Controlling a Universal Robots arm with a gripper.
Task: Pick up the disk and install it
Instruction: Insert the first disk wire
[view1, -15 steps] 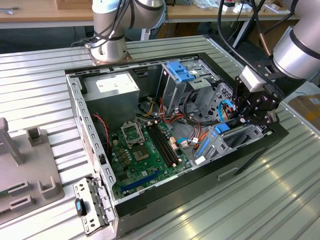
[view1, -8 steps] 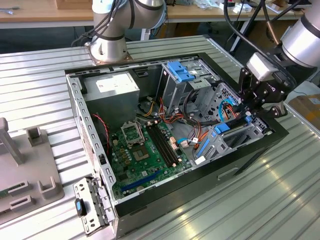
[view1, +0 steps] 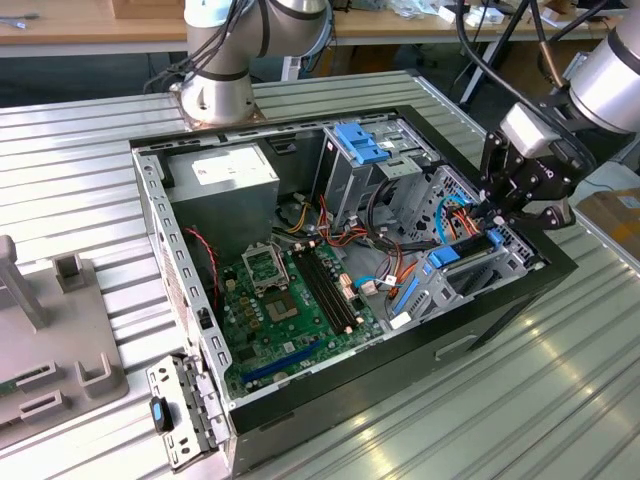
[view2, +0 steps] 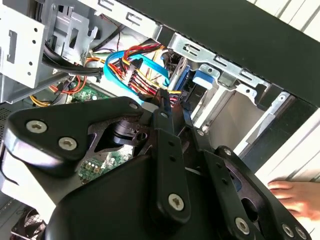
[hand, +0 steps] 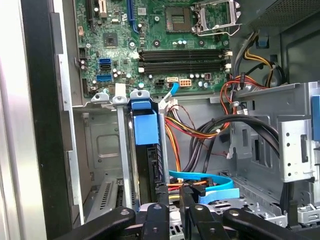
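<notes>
The disk (hand: 146, 150) stands on edge, apparently slotted into its bay.

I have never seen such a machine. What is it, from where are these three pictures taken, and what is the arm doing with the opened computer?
This is a robot arm with a gripper at its end. The exterior view comes from a camera standing off the arm: it shows an opened computer case lying on a ribbed metal table, with the green motherboard and a grey power-supply box inside. The two wrist views come from cameras riding on the arm, looking past the black jaws into the case. The gripper is at the drive bay on the exterior view's right. In the first wrist view, the disk, in its blue carrier, stands upright in a bay slot just ahead of the jaws, which look nearly closed. In the second wrist view, a person's hand rests beside the case.
</notes>
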